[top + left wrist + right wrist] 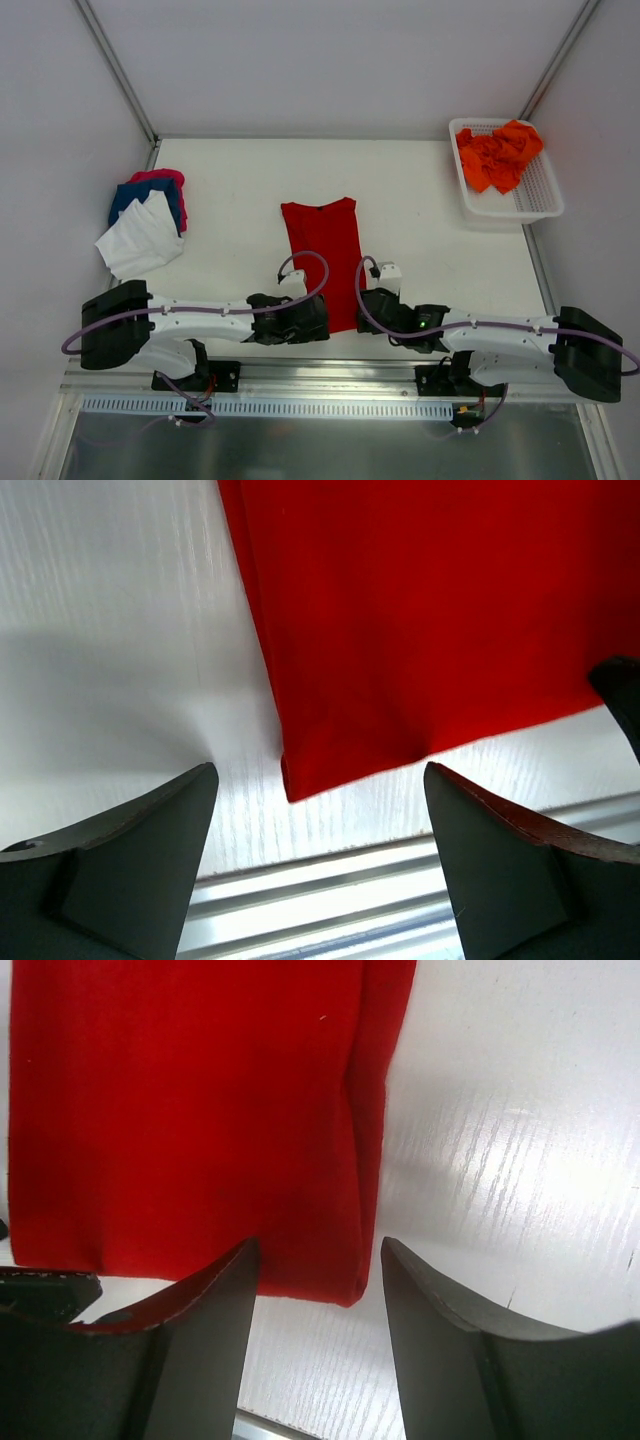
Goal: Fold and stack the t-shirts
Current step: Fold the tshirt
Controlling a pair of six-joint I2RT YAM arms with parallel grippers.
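Observation:
A deep red t-shirt [325,250] lies folded into a long narrow strip in the middle of the table, its near end between my two grippers. My left gripper [318,318] is open over its near left corner [300,775]. My right gripper [368,305] is open over its near right corner [350,1285]. Both sets of jaws stand apart and hold nothing. A stack of white [140,240], blue [140,195] and pink [165,178] t-shirts lies at the left. Orange t-shirts [500,155] lie crumpled in the basket.
A white mesh basket [540,195] stands at the back right corner. The table's near edge and a metal rail [400,880] run right under both grippers. Grey walls close in the left, back and right sides.

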